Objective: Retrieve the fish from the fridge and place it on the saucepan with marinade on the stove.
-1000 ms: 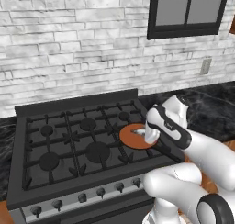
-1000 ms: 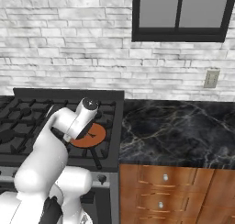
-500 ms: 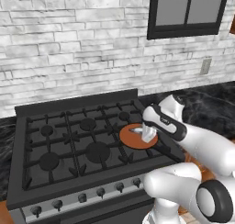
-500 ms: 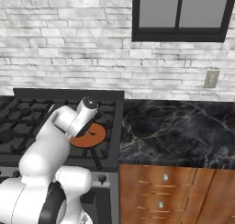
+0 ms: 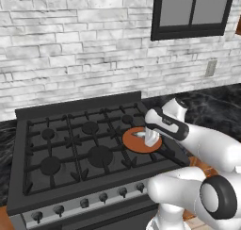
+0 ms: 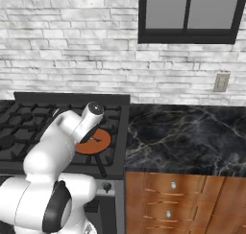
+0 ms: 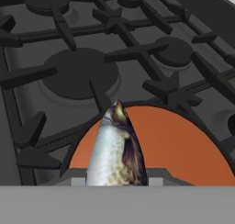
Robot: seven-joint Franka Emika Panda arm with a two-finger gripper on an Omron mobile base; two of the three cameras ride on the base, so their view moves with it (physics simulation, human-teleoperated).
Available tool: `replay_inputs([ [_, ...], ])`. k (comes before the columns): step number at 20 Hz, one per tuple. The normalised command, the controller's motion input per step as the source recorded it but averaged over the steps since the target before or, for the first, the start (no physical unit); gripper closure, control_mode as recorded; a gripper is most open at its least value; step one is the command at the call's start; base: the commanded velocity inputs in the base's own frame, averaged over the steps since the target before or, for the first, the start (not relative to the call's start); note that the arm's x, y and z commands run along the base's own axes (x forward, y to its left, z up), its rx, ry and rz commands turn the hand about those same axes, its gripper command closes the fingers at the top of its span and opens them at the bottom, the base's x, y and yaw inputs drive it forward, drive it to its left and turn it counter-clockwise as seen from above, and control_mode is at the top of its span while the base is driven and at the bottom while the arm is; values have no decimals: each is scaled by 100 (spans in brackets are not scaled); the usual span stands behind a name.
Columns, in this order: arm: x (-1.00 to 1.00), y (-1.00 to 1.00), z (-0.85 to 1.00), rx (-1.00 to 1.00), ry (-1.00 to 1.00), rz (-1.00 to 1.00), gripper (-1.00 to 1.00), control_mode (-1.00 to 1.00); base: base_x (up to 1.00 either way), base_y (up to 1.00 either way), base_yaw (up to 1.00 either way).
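Observation:
My gripper [image 5: 151, 139] hangs just above the saucepan with marinade [image 5: 139, 144], shut on the fish [image 7: 117, 149]. The fish is silvery-grey with a dark flank, and its pointed end sticks forward over the orange-brown inside of the saucepan with marinade [image 7: 183, 147]. The shallow black pan sits on the front right burner of the stove [image 5: 70, 149], its long handle pointing toward the front right. From the right base view the saucepan with marinade [image 6: 103, 141] shows partly behind my arm. The fridge is out of view.
Black grates and round burners of the stove [image 7: 78, 71] spread to the left and behind the pan. A black marble counter [image 6: 182, 137] lies right of the stove, over wooden drawers [image 6: 168, 199]. A white brick wall [image 5: 70, 59] closes the back.
The hand has shifted only slightly over the pan. The fish stays in the shut gripper, and the pan has not moved.

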Motion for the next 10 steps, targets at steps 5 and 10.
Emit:
replay_inputs([
  [5, 1, 0, -6, 0, 0, 0, 100, -100, 0, 0, 0],
  [10, 3, 2, -15, 0, 0, 0, 100, -100, 0, 0, 0],
])
